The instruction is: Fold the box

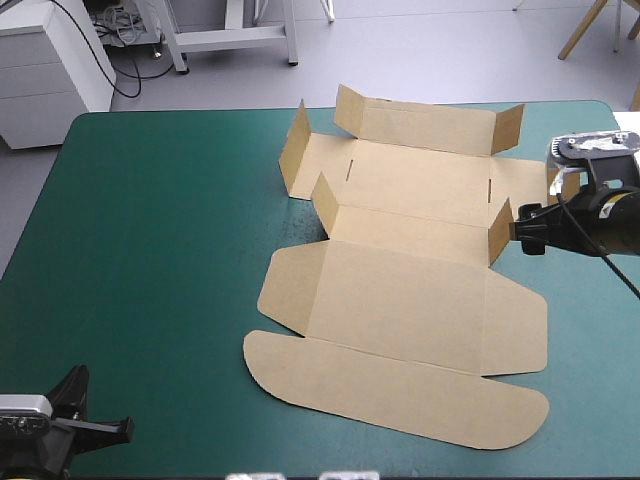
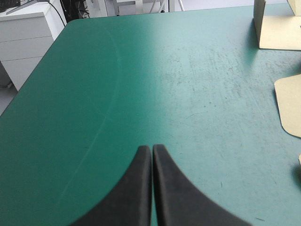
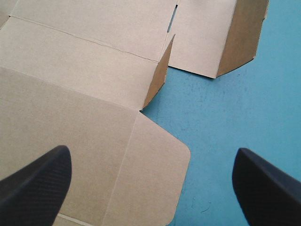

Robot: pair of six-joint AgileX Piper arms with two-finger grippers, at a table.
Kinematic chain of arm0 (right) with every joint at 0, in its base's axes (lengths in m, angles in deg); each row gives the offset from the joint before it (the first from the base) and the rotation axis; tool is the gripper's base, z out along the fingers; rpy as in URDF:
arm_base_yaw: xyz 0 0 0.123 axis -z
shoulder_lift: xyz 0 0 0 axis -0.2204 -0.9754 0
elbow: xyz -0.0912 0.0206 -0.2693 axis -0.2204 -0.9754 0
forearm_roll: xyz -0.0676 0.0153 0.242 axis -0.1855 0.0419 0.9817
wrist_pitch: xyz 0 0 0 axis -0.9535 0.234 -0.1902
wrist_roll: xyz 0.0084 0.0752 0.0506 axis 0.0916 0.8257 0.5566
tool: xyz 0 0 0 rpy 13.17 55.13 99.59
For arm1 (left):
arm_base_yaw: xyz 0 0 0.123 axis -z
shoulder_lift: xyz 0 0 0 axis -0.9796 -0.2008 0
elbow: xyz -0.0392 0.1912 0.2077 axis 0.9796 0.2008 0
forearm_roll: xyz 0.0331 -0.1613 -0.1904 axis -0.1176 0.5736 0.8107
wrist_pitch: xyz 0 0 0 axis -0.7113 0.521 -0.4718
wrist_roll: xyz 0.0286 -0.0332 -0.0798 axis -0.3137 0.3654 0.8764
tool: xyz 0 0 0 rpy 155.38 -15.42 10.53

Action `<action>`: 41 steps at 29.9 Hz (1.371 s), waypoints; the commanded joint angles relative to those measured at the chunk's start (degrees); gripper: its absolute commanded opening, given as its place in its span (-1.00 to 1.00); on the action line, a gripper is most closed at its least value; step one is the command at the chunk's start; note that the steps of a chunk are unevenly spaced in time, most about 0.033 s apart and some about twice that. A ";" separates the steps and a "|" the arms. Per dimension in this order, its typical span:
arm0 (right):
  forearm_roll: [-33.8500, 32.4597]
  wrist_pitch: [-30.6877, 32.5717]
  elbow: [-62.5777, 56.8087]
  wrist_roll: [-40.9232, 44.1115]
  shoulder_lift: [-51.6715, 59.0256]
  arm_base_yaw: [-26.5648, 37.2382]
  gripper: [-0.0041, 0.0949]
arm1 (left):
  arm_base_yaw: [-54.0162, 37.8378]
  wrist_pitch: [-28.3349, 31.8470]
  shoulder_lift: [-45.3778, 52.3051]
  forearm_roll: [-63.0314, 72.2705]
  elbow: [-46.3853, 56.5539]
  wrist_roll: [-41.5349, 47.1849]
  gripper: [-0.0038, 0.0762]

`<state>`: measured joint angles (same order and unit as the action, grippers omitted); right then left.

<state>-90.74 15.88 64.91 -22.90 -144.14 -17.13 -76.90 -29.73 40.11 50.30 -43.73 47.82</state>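
Right gripper (image 3: 153,153) released, over box (image 3: 84,122) edge; left gripper (image 2: 152,148) clenched above teal-green cover (image 2: 141,70).

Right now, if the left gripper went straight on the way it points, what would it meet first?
The table cover, apparently: the left gripper, shut, points across bare teal-green cover toward the table's far edge. The box lies off to one side.
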 commanded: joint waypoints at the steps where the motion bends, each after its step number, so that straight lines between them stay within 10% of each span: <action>1: -0.77 -3.32 1.28 0.64 0.16 -0.10 0.84 | -0.02 4.48 0.67 0.12 -1.16 -0.01 -0.93; 41: 14.19 -2.46 17.02 -5.23 -42.77 9.20 0.81 | -0.02 4.48 0.67 0.12 -1.16 -0.01 -0.93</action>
<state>-76.84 13.63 81.25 -27.55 -189.84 -8.29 -76.90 -29.68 40.11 50.30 -43.73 47.82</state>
